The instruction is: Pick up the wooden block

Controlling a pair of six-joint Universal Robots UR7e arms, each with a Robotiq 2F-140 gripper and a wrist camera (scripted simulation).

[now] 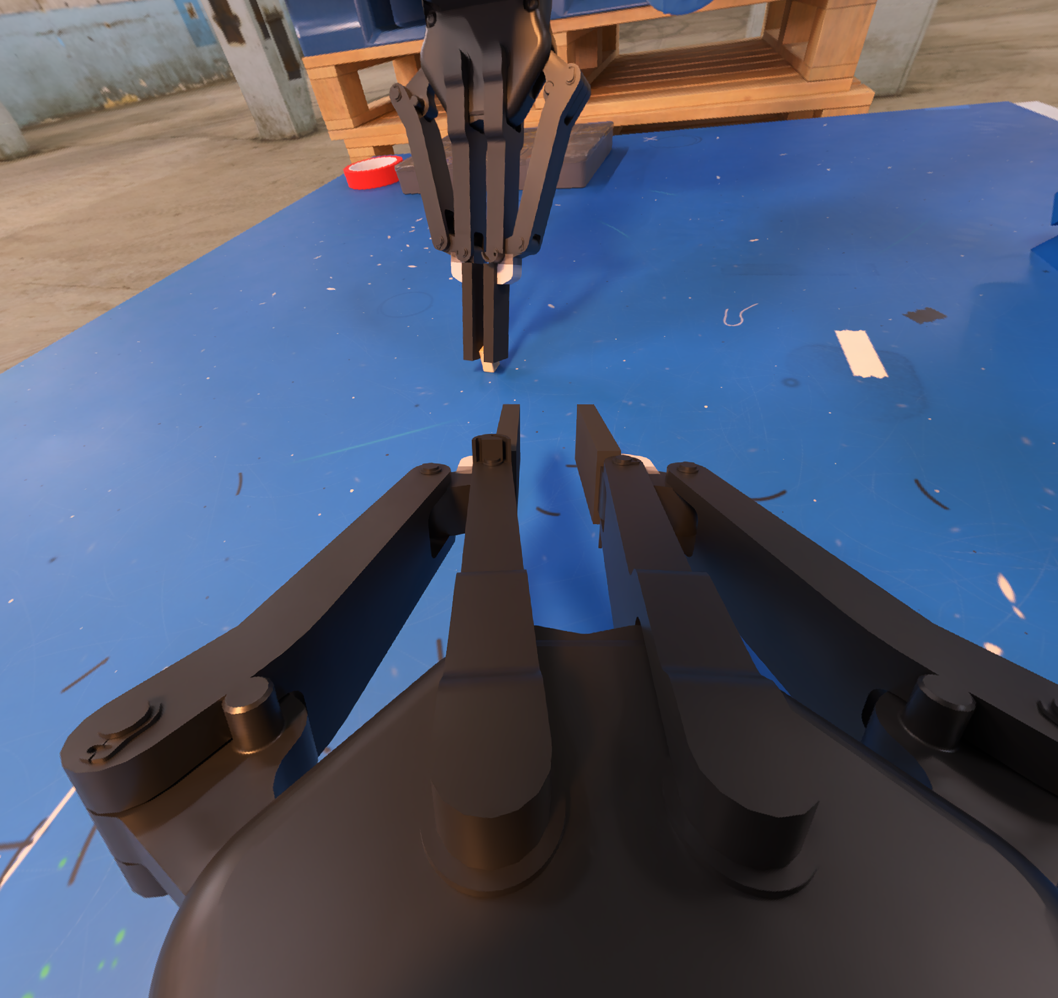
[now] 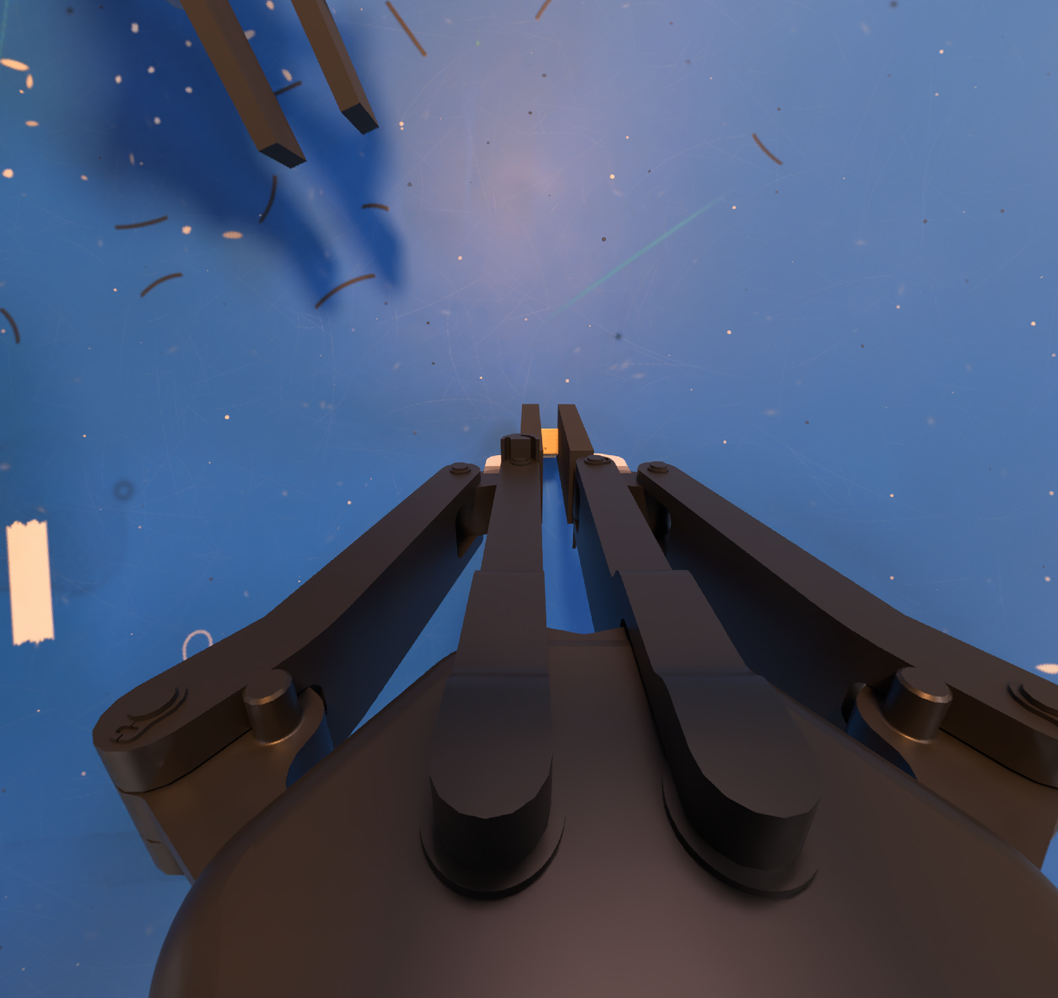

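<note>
My right pincer (image 2: 548,418) was pinched narrow on the wooden block (image 2: 549,441), low over the blue worktop (image 2: 801,283), perhaps touching it. The hold was only at the tips, so a jerky lift could have slipped it. My left pincer (image 1: 548,415) hung half-open, empty.

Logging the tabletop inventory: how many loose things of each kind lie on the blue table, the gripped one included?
Small pale wooden block, held by the right gripper: 1
Red tape roll: 1
Flat grey slab: 1
Total: 3
</note>
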